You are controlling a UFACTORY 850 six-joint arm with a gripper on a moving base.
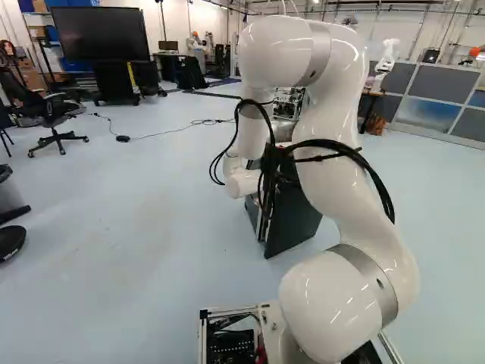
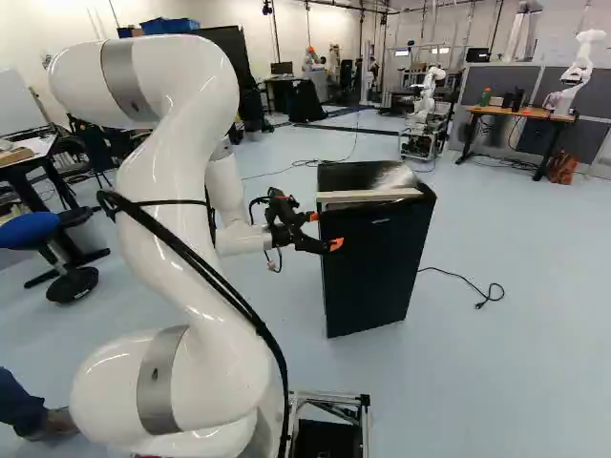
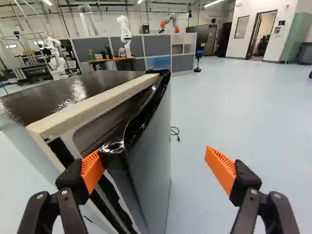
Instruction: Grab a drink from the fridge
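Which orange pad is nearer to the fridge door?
The pad at the top corner of the door; the other pad stands away, over the floor.

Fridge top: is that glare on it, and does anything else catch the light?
Right base view: a whitish glare patch on the fridge top; wrist view: broken bright glints there, plus sharp ones along the door's glossy black edge; left base view: small highlights on the white arm.

A glossy-topped black fridge (image 2: 377,272) is seen upright ahead of the jaws. Its near corner is placed at one jaw's tip.
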